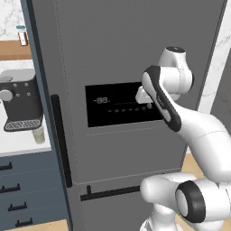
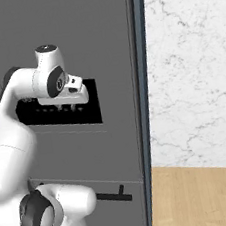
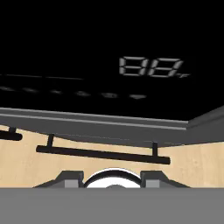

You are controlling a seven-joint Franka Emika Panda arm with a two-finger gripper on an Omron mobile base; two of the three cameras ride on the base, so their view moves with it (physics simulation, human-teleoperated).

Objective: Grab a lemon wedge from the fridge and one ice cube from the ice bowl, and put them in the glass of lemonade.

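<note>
The tall dark grey fridge (image 1: 135,45) (image 2: 74,29) stands shut. My gripper (image 1: 146,106) (image 2: 66,107) hovers just in front of its black display panel (image 1: 113,106) (image 3: 87,43), pointing down along the door. In the hand view its two tips (image 3: 111,177) stand apart with nothing between them, so it is open. A small tumbler of pale liquid, the glass of lemonade (image 1: 39,134), sits on the counter at the left beside the coffee machine. The lemon wedge is hidden behind the closed door. The ice bowl is out of view.
A black vertical bar handle (image 1: 61,140) runs down the door's left edge; a horizontal one (image 1: 108,192) (image 3: 100,154) crosses the lower drawer. The coffee machine (image 1: 20,101) stands over blue drawers. A marble wall (image 2: 190,74) and wood floor (image 2: 197,199) lie right of the fridge.
</note>
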